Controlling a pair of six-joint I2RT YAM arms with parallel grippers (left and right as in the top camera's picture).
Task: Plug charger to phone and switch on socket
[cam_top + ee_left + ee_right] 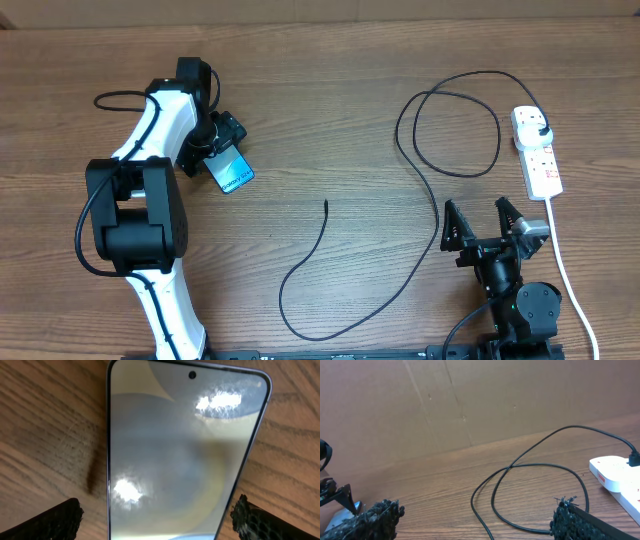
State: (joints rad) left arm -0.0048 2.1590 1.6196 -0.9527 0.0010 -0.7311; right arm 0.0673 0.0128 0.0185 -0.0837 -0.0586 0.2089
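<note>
The phone [232,172] lies on the wooden table at the left, its screen lit light blue. My left gripper [222,148] is right over its far end, open. In the left wrist view the phone [185,450] fills the frame between the two fingertips [157,520], with a gap on each side. The charger cable [400,290] runs from its free connector tip [326,204] in a long loop to the black plug [541,131], which is fitted in the white socket strip [540,165] at the right. My right gripper [482,222] is open and empty, just right of the cable [520,467].
The strip's thick white cord [572,285] runs down the right side past the right arm. A brown cardboard wall [470,400] stands behind the table. The strip [615,472] shows at the right edge of the right wrist view.
</note>
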